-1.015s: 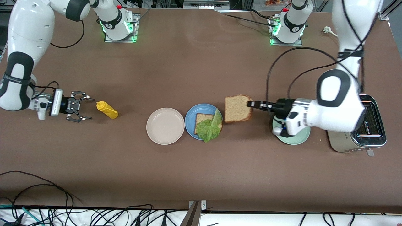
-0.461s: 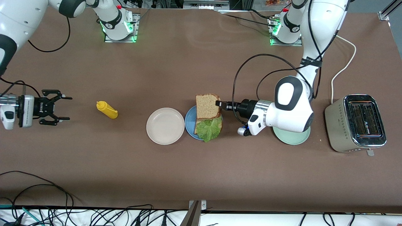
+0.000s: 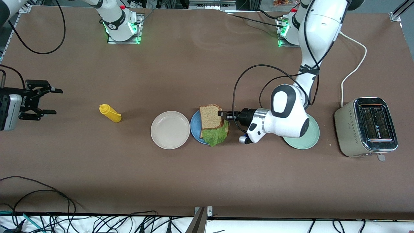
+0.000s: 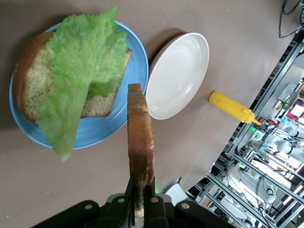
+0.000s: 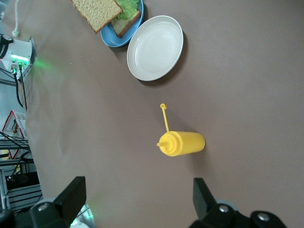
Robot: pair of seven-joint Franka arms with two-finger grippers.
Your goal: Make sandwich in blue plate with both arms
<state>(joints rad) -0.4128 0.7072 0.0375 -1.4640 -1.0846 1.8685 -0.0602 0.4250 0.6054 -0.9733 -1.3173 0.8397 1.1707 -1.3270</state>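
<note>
One bread slice [image 3: 211,116] over blue plate [image 3: 195,124]

Robotics laboratory, set up as a mock kitchen test bench. Two white robot arms are bolted on green-lit bases [image 3: 122,27] at the table's [image 3: 194,181] 12 o'clock edge. Loose black cables [image 3: 42,207] lie at the 6 to 7 o'clock edge. Aluminium framing and racks [image 4: 266,156] show in the left wrist view. Kitchen props include a toaster [image 3: 367,127] at 3 o'clock and a yellow squeeze bottle [image 3: 110,113] at 9 o'clock.

mint-green plate [image 3: 307,140] half under left arm
</note>
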